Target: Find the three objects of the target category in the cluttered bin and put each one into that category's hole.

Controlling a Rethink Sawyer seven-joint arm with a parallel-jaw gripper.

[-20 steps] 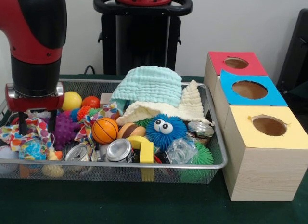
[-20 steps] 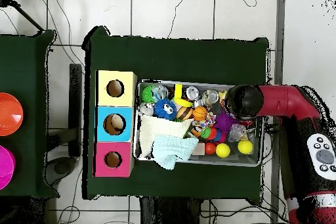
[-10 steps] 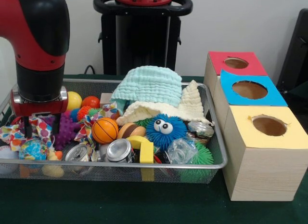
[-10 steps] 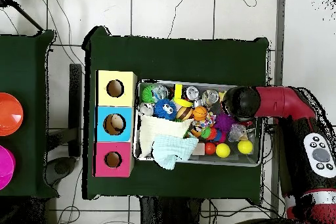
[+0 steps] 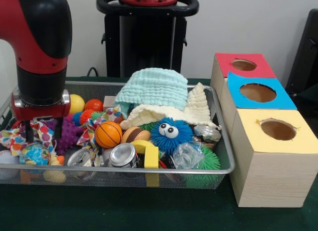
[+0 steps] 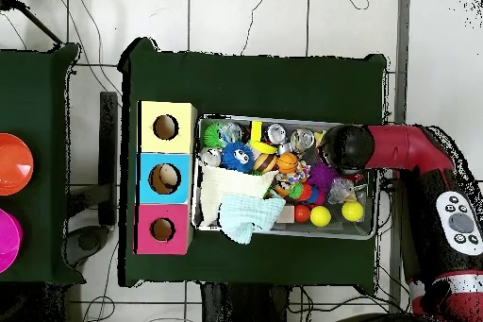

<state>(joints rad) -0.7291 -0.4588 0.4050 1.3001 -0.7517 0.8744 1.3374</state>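
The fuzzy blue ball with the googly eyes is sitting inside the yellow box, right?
No. The fuzzy blue ball with googly eyes is in the wire bin, among the other toys, not inside the yellow box. The front view shows it there, just below the cream cloth.

Gripper [image 5: 40, 133] tips buried among toys
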